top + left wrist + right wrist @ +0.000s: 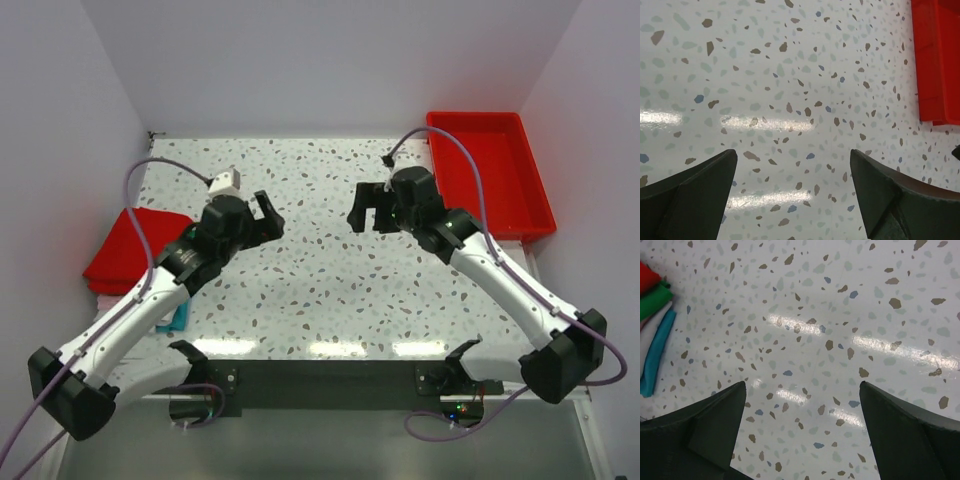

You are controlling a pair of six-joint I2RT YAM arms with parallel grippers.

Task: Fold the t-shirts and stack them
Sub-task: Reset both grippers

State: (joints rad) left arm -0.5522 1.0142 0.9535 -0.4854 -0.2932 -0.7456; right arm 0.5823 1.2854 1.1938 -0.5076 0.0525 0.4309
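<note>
Hovering over the table point(320, 290) at mid-frame, the left gripper point(269, 213) and right gripper point(366, 208) both gape wide and hold nothing. The shirts point(130, 252) lie folded in a stack at the left edge of the overhead view, red on top. Green, white and teal edges show at the right wrist view's upper left. A tray point(490, 170) sits upper right. Stacking looks finished, so the next move probably only calls for backing the arms away. No writing is legible.
</note>
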